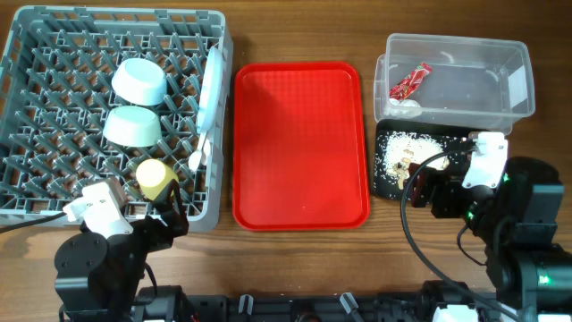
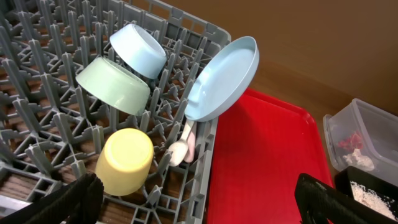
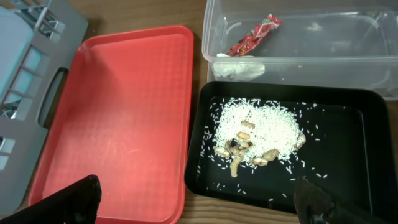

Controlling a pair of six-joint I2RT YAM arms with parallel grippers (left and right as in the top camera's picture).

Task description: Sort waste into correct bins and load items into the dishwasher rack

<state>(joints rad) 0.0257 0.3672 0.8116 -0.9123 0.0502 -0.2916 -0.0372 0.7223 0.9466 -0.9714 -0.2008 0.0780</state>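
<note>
Fingers of left gripper [image 2: 199,208] and right gripper [image 3: 199,205] spread, empty. Plate [image 2: 224,78], upper centre, stands upright in dishwasher rack [image 2: 180,22], inside its side wall

Tray [image 1: 301,143] lies between dishwasher rack [image 1: 112,18] and tub [image 1: 465,80].
</note>
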